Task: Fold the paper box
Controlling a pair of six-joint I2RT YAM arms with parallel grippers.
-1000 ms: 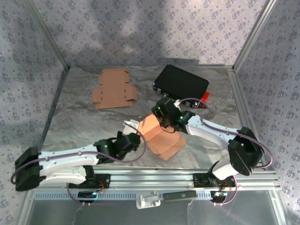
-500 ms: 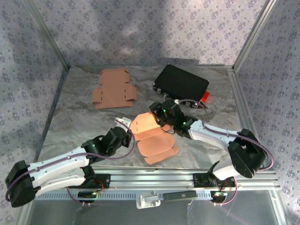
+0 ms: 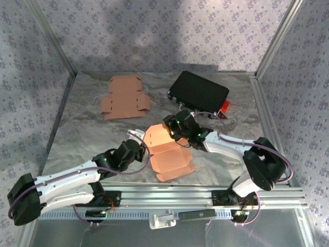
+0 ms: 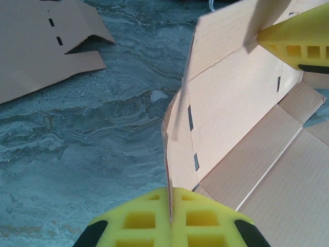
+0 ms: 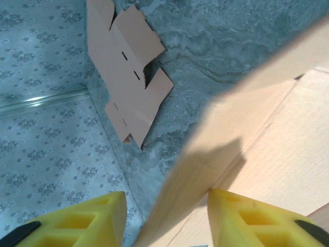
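Half-formed paper box (image 3: 167,152) sat mid table (image 3: 82,134), left gripper (image 4: 170,195) clamped on one raised wall's edge, right gripper (image 5: 167,206) astride another w/ jaws apart; closing off-crease could've buckled cardboard or yanked it from left's pinch.

Even overhead light; soft shadows darken the back wall (image 3: 154,36) (mostly its middle); the table (image 3: 87,134) gleams mildly; the paper box (image 5: 205,164) blurs near the right wrist.
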